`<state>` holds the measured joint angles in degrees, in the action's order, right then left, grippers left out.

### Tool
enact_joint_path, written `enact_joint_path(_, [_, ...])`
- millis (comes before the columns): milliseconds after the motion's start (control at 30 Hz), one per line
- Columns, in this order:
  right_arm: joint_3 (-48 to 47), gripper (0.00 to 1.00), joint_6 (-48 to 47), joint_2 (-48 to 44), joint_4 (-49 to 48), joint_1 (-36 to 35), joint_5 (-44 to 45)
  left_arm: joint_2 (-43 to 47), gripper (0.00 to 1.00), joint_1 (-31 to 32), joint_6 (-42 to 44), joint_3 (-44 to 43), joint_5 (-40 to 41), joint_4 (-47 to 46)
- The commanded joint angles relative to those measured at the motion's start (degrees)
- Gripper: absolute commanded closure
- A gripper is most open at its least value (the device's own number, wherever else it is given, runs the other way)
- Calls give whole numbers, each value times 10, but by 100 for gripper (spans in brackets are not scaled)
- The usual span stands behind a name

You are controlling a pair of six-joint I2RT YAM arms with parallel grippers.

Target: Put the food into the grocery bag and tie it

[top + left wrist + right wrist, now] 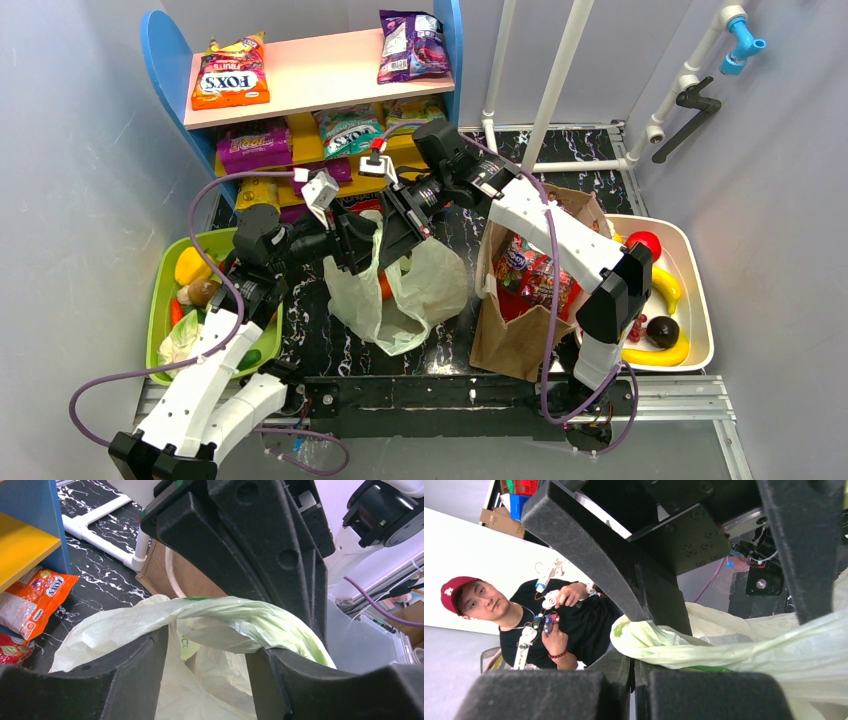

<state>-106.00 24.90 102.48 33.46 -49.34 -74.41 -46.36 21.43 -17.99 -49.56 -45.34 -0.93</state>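
One twisted handle [225, 615] of the pale-green grocery bag [432, 285] is pinched in the right gripper [634, 680]; left gripper [207, 680] spread.

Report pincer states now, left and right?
left pincer: open, the twisted bag handle lying across the gap, apparently not clamped.
right pincer: closed, pinching the twisted bag handle.
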Motion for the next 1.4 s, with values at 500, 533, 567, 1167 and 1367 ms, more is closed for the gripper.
enact_joint_path(500, [22,99,111,-9,-153,-1,-32,-2,36,1,-82,27,-25,-147])
enact_joint_path(533, [22,99,114,-9,-155,-1,-32,-4,40,1,-90,30,-28,-160])
enact_joint_path(567, [22,99,115,-8,-156,-1,-32,-7,43,1,-96,32,-32,-170])
enact_joint_path(1167, [40,99,132,-5,-165,14,-17,19,93,2,-89,33,-48,-147])
enact_joint_path(1367, [29,99,73,-9,-83,24,6,24,87,2,-69,24,-39,-107])
